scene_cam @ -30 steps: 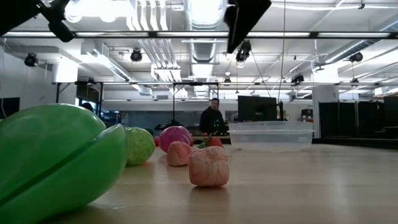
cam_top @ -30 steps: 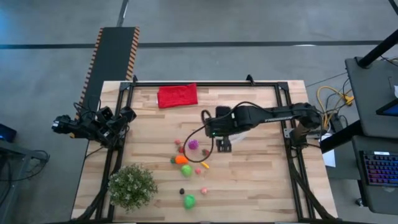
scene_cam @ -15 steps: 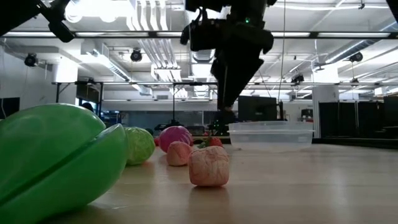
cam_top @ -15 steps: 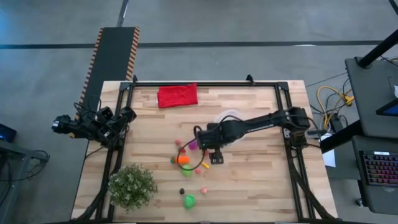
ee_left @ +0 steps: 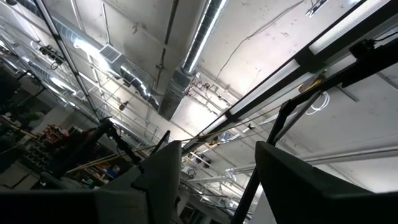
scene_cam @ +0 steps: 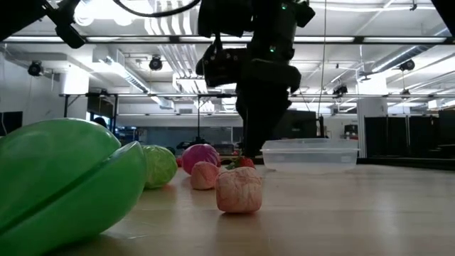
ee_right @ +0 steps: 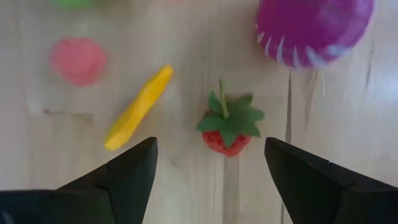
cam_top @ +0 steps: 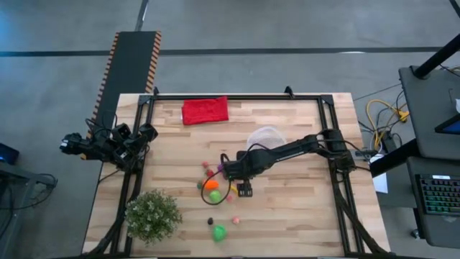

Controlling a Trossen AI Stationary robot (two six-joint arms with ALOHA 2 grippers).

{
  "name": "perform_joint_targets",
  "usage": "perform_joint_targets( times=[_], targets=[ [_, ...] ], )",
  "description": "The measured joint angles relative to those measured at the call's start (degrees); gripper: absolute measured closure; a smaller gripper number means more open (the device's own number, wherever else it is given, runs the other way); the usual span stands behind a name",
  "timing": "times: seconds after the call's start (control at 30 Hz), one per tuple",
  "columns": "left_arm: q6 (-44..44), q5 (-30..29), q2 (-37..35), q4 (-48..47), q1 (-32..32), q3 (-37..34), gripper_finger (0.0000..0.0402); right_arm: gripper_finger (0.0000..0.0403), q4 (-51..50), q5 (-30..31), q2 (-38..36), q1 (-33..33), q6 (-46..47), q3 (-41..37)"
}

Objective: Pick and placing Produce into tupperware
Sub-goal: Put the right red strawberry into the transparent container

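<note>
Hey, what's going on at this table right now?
The right arm is stretched across the wooden table, its pincer open and hovering over a small red toy strawberry with a green leafy top, beside a thin yellow toy piece and a round magenta toy vegetable. It holds nothing. The round clear plastic tub shows nothing inside from above. The left pincer waits above the table's left side.

High view is looking straight down on the whole tabletop (cam_top: 287, 208). Low view is sitting at tabletop level, facing the room. Right wrist is looking close down; left wrist is pointing ceilingward.
</note>
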Motion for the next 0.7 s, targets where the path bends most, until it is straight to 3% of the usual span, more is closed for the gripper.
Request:
perform_joint_targets(
  times=[0.2,0.7],
  targets=[
    [0.0,0.0,0.0,0.0,0.0,0.0,0.0210,0.0127,5.0,2.2,0.6,0.0,1.8,-2.4],
    [0.0,0.0,0.0,0.0,0.0,0.0,0.0210,0.0196,5.7,4.6,3.0,-0.6,3.4,-2.8]
  ],
)
